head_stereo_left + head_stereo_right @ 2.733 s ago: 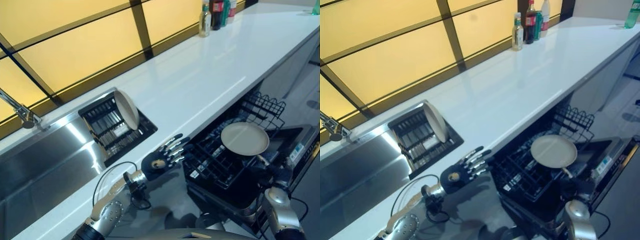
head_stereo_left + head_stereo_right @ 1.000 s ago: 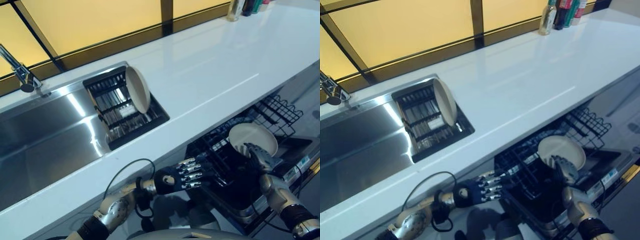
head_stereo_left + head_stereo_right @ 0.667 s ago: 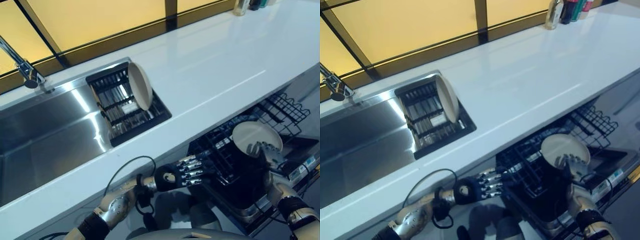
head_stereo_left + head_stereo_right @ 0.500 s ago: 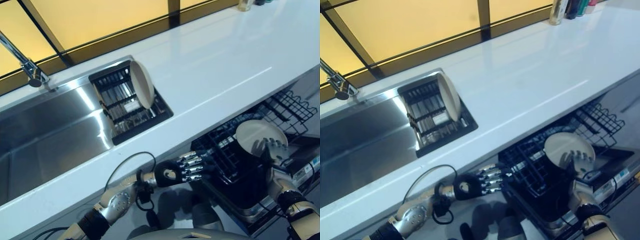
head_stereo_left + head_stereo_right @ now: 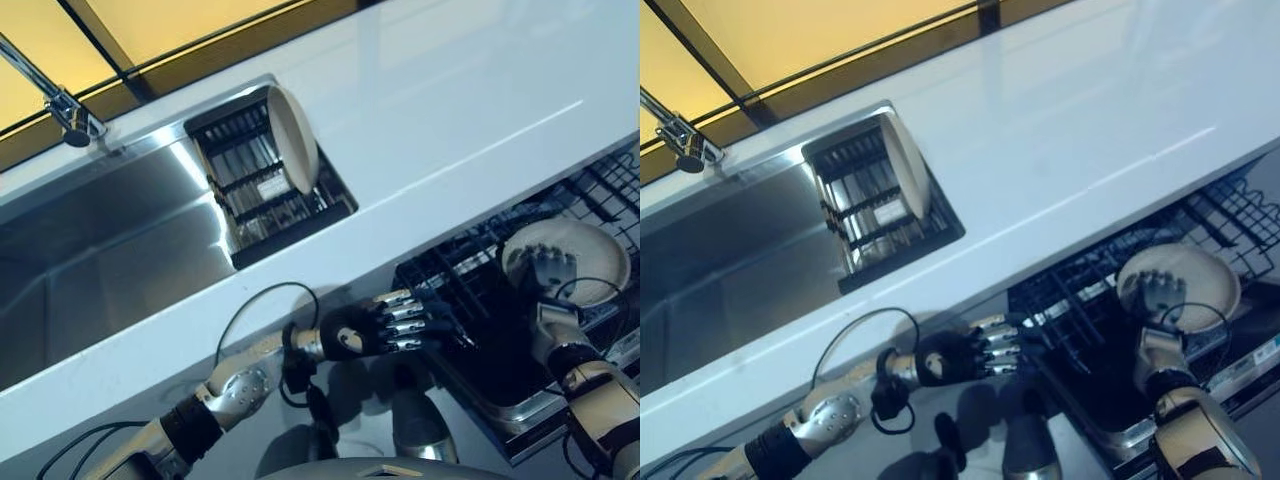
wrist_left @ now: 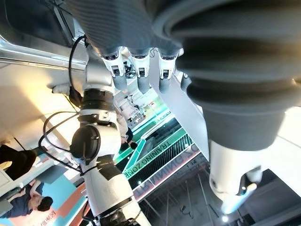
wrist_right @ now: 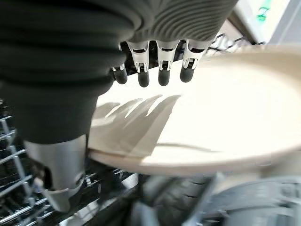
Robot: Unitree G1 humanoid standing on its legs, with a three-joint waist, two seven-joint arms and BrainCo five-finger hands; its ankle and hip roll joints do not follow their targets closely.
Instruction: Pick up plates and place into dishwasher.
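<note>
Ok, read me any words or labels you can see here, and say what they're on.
"TRAINING ZONE": on a slanted banner in the left wrist view.
White tag on the sink rack: too small to read.
Sticker on the dishwasher: too small to read.

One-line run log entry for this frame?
right hand: open, over cream plate in dishwasher rack | left hand: open, at rack's front edge | second plate: upright in sink rack
</note>
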